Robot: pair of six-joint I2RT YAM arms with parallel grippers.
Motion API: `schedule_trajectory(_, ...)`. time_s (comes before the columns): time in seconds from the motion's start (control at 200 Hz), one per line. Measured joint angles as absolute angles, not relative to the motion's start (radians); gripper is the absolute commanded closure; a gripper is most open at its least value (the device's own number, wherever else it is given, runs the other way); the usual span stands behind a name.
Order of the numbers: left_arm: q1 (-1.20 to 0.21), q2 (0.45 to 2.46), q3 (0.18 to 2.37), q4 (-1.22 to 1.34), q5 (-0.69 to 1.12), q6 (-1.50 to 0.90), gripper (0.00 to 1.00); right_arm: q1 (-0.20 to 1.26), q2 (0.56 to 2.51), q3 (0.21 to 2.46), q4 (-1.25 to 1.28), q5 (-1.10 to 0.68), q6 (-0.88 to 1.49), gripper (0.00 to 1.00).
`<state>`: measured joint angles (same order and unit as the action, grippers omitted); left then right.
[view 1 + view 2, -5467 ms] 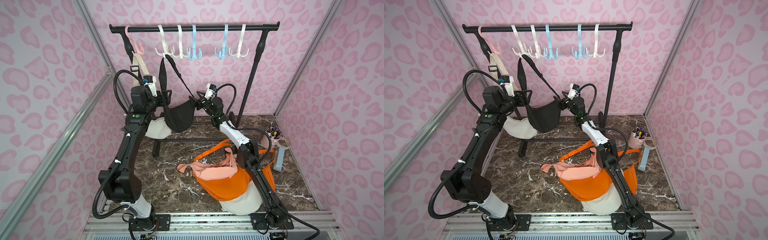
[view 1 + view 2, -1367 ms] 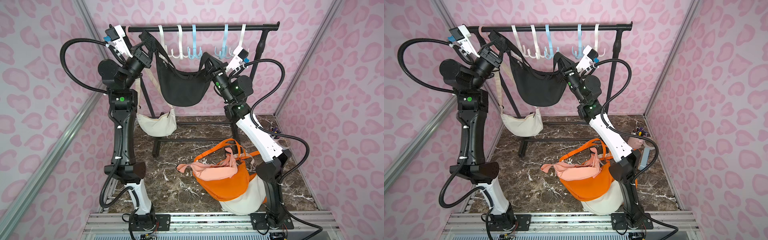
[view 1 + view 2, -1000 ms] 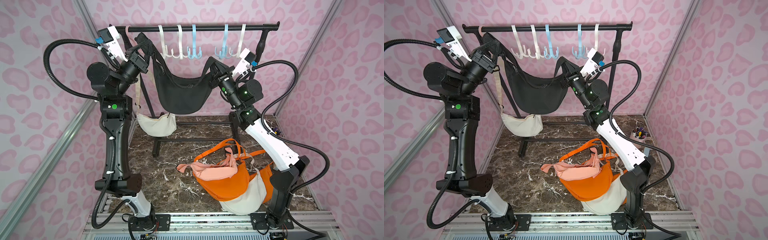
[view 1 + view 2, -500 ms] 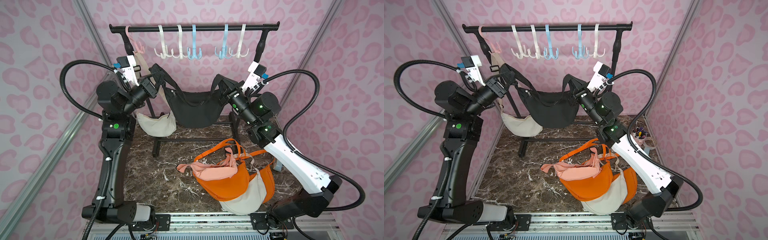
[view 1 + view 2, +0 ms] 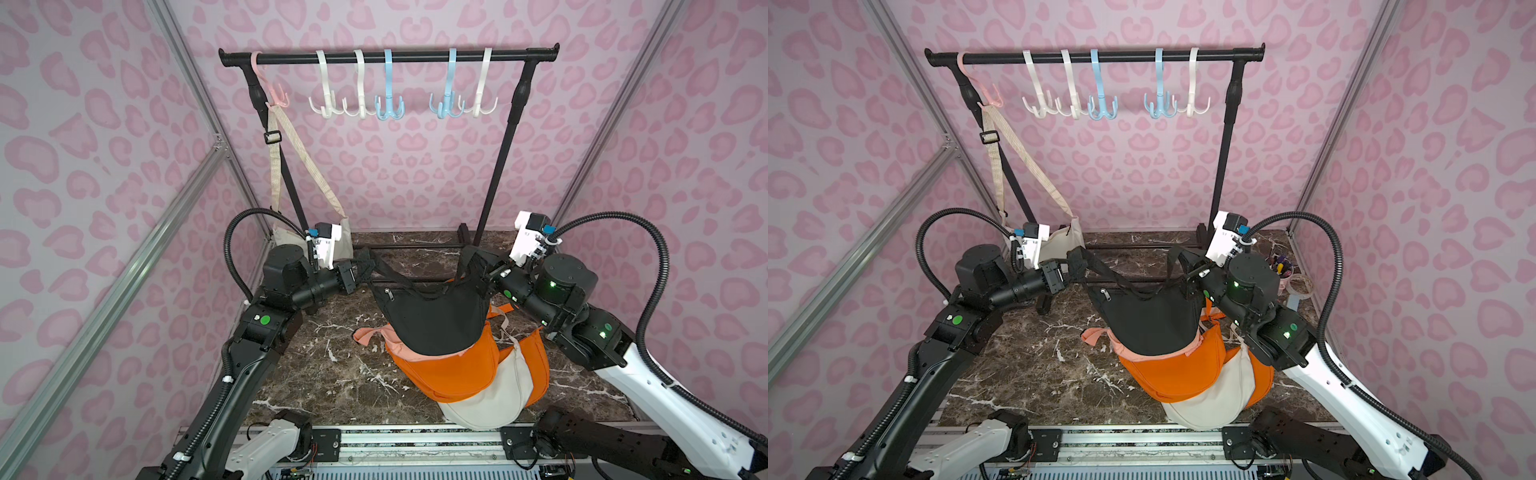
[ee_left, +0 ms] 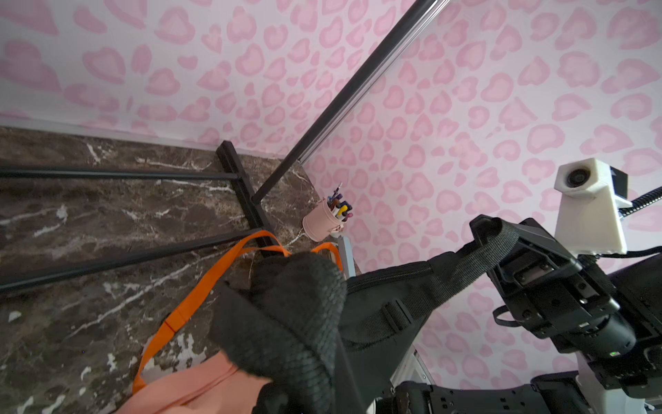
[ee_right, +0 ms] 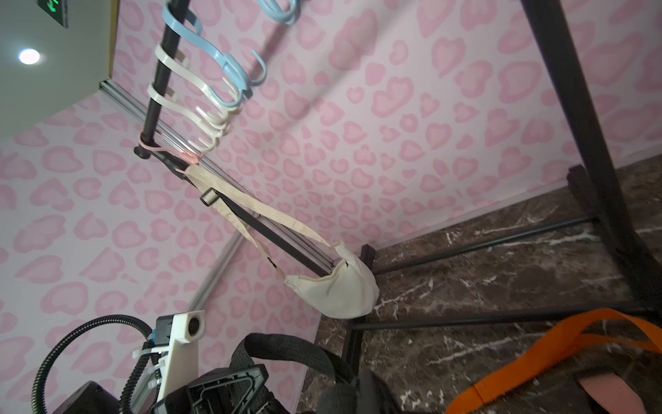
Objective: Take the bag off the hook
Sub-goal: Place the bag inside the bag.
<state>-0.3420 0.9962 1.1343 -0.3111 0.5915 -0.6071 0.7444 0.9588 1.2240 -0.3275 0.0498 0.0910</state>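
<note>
Hanging above orange bag point(image 5: 449, 374), black bag point(image 5: 432, 320), cream bag point(image 7: 336, 294) on pink hook point(image 5: 274, 93).

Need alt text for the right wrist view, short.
A cream bag hangs by its strap from the pink hook at the end of a black rail; the white hooks and blue hooks beside it are empty. Nearer the camera, a black strap is held in the left gripper, and an orange strap lies on the marble floor.

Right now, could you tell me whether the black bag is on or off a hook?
Off: the black bag hangs by its strap between the left pincer and right pincer, over the orange bag, well below the hooks.
</note>
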Motion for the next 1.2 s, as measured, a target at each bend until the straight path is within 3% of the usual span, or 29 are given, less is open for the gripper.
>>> schedule_trajectory(0.19,-0.36,0.916,1.098,-0.456,0.482,-0.602,0.97,0.749,0.904,1.195,-0.477,0.04,0.136,1.0)
schedule_trajectory(0.415,-0.358,0.859,1.033,-0.59,0.309,-0.609,0.97,0.802,0.977,1.205,-0.531,-0.061,0.127,1.0)
schedule_trajectory(0.965,-0.202,1.037,0.794,-0.517,0.167,-0.648,0.96,0.791,1.393,1.219,-0.469,-0.063,0.123,1.0)
schedule_trajectory(1.2,-0.131,1.092,0.73,-0.484,0.158,-0.645,0.9,0.781,1.575,1.331,-0.506,-0.125,0.124,1.0)
